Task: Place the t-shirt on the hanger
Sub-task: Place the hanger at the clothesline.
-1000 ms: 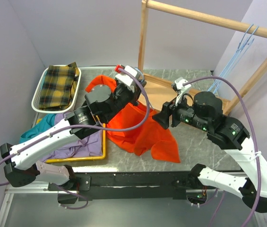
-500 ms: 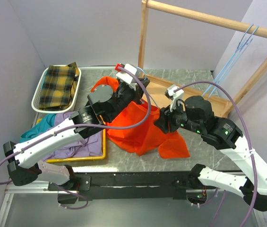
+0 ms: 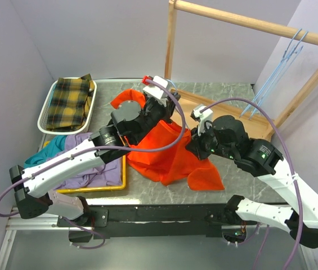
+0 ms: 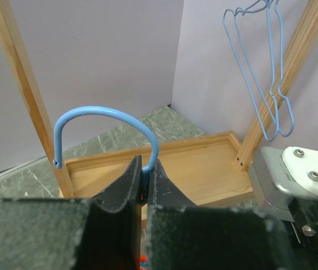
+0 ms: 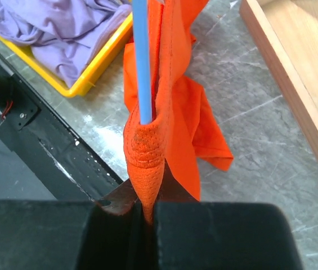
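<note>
Both arms lean in toward the middle of the frame, jaws closed.
The white-and-black left arm (image 3: 63, 166) slants up from the lower left, the left gripper (image 4: 144, 171) pinching the thin light-blue wire hanger (image 4: 102, 110). The right arm (image 3: 277, 169) bends in from the lower right, the right gripper (image 5: 147, 211) pinching the bright orange-red cloth t-shirt (image 5: 178, 112).

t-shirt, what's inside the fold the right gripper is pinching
A light-blue hanger wire runs into the t-shirt fold above the right gripper; its lower end is covered by cloth.

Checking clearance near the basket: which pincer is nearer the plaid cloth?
Left. The left pincer, shut on the hanger, is right of the plaid cloth; the right pincer, shut on the t-shirt, is farther right.
</note>
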You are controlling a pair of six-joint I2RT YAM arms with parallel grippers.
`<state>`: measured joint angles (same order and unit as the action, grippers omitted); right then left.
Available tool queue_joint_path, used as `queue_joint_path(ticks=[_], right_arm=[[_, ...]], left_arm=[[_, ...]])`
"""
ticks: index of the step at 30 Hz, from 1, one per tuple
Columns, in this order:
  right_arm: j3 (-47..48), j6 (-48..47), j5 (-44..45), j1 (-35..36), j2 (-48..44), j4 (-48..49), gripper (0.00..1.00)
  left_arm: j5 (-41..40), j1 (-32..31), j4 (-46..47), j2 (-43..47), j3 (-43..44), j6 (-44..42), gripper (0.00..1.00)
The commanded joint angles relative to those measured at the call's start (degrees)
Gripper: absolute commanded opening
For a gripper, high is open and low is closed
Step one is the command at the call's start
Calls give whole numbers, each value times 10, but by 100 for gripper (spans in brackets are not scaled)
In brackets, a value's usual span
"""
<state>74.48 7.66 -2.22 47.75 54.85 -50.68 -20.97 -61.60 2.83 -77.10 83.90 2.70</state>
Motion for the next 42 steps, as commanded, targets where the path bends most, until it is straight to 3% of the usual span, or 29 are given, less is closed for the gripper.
queue_joint_path(ticks=[1,2,4,10,21,25,35,42], right_arm=[[-11,30,21,4,-21,38,0],[-13,35,34,4,-28,44,0],[-16,49,37,3,-36,53,0],[-22,82,60,3,-52,72,0],[28,168,155,2,-31,14,0],[50,205,230,0,-29,-22,0],[176,260,355,-11,20,-115,0],[295,241,331,-63,110,-148,0]], left_arm=[[-23,-2,46,-7,28,12,15],[-25,-2,44,-9,29,13,36],[-33,-2,43,-7,26,17,57],[-57,-2,45,5,11,15,99],[-85,-2,33,106,-40,49,96],[-119,-1,35,143,-61,56,96],[-147,-1,27,186,-88,81,96],[-154,-1,10,185,-80,96,96]])
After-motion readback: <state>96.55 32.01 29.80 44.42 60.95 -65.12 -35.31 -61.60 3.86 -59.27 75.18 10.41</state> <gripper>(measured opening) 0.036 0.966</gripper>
